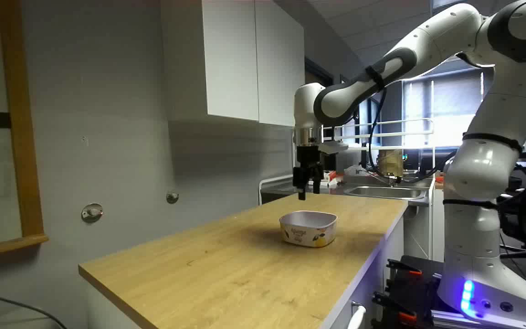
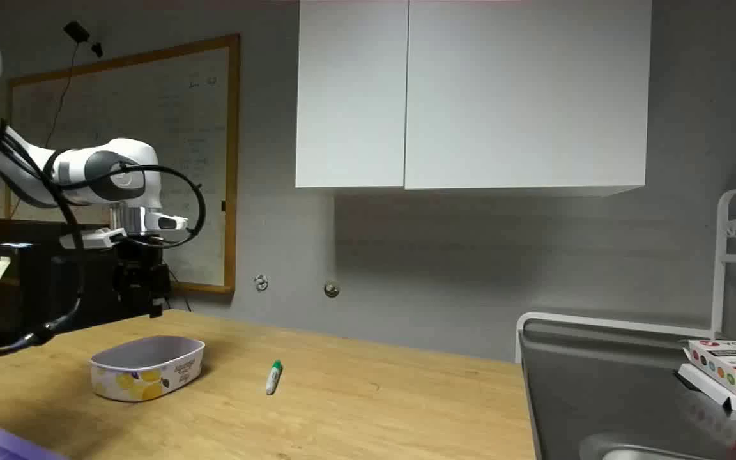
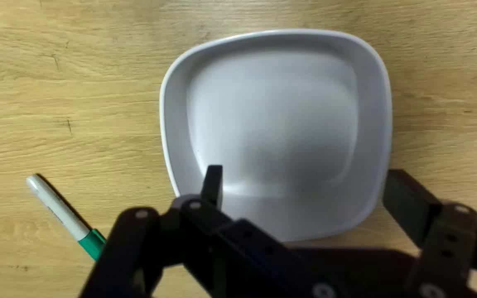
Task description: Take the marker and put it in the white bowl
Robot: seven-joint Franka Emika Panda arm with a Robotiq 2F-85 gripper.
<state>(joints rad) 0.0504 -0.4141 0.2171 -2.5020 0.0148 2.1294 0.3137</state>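
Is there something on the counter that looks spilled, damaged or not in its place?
Nothing stands out. The bowl stands upright, and the marker lies apart from it with its green cap on. I see no spill or damage.

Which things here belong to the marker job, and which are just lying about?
Part of the job:
white bowl, fruit print outside
green-capped marker, outside the bowl on the worktop
gripper, open, above the worktop

Not part of it:
red-and-white box on the dark counter
metal sink
wall cabinet
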